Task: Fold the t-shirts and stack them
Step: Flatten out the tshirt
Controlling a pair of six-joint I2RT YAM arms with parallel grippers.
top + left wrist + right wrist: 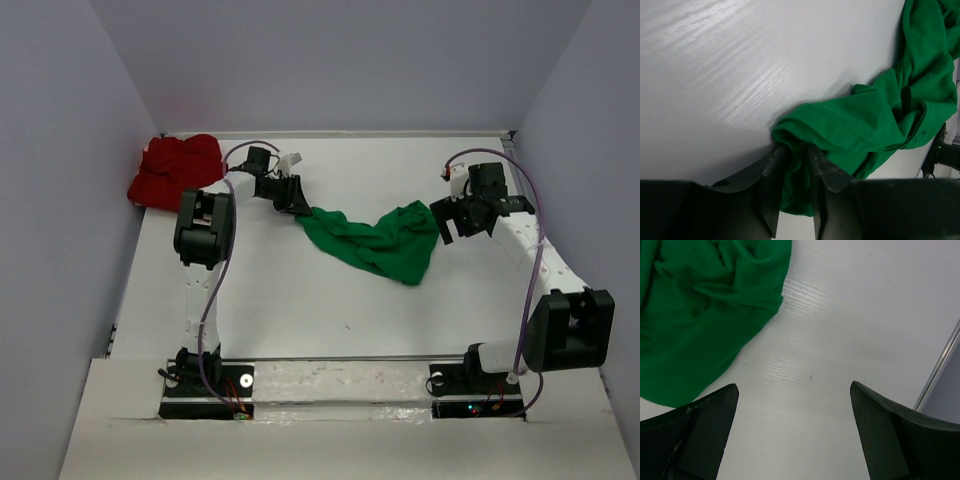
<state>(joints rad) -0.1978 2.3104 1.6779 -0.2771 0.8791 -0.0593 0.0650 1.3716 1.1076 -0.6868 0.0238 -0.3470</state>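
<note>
The green t-shirt (375, 240) lies crumpled and stretched out across the middle of the white table. My left gripper (300, 206) is at its left end. In the left wrist view the left gripper (796, 150) is closing on a bunched fold of the green t-shirt (880, 110) between its fingers (771, 165). The red t-shirt (175, 170) sits in a heap at the far left corner, right by my left arm. Just right of the green cloth, my right gripper (452, 226) hangs wide open. In the right wrist view the right gripper (794, 387) is over bare table, with the green t-shirt (700, 315) at the upper left.
Grey walls close in the white table (300, 300) on the left, back and right. A metal edge strip (940, 370) runs along the table's right side, close to the right gripper. Both arm bases stand at the near edge.
</note>
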